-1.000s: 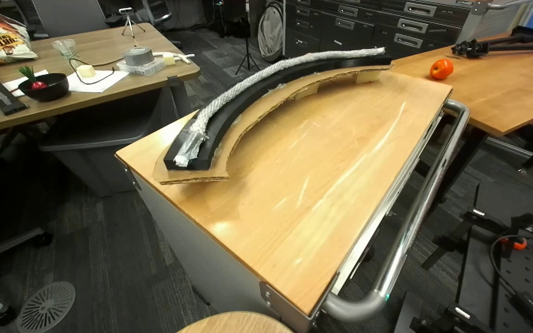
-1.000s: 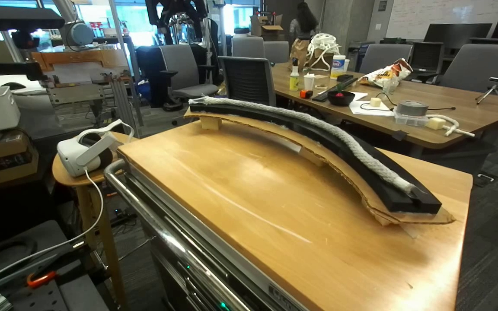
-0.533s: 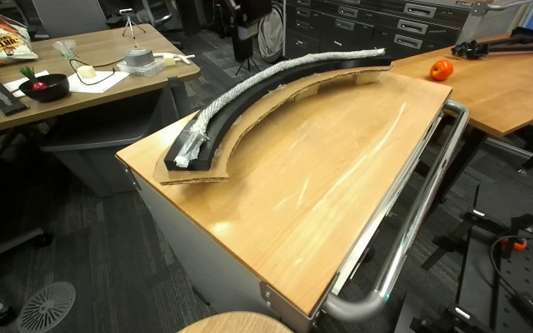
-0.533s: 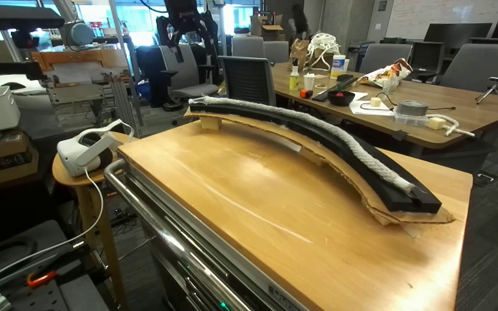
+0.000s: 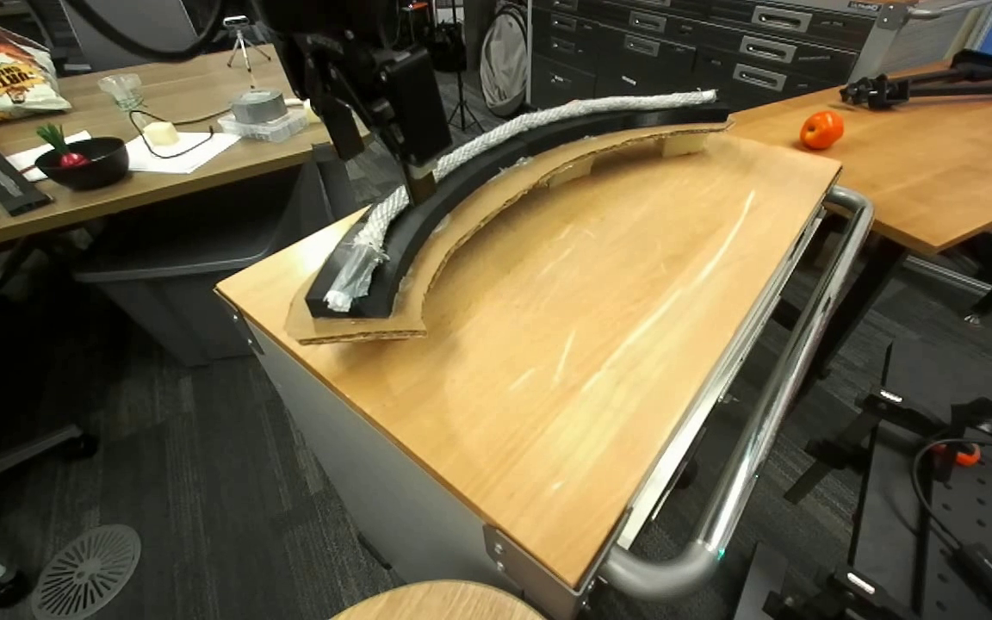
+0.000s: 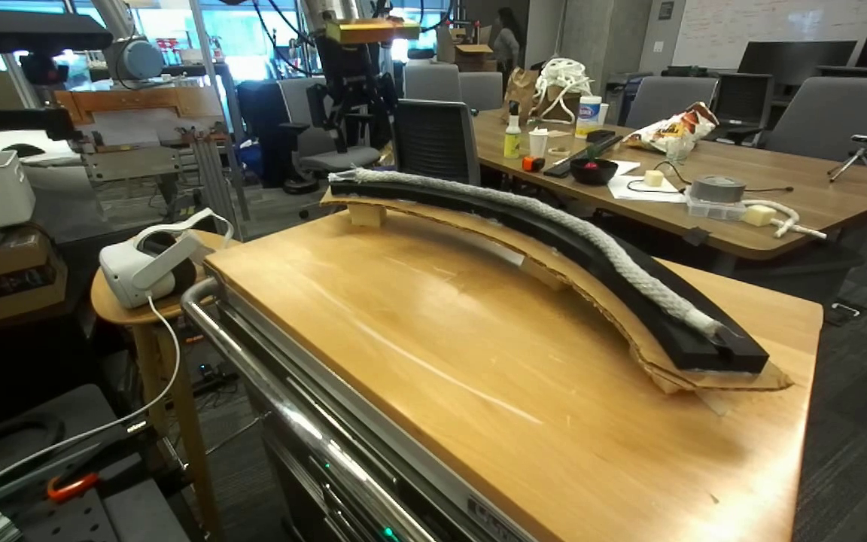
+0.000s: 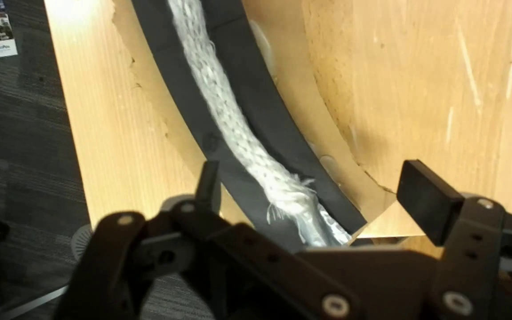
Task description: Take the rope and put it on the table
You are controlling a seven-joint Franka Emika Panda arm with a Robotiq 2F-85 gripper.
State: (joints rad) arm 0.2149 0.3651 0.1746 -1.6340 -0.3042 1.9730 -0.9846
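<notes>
Wrist view: the rope lies on the curved black tray; the gripper hangs near 1 taped end, 2 jaws spread, pinching nothing. Judged step: approach. Next move: align, close on the rope, lay it on the table toward the edge with the chrome rail. In an exterior view, beyond the tray-side edge, a black bowl holds a radish-like item.

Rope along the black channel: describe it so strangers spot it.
Find the wood-topped table with the chrome rail. A curved black channel stands there on cardboard. The rope follows its curve: pale, braided, frayed near one end, unlike the smooth black beside it.
</notes>
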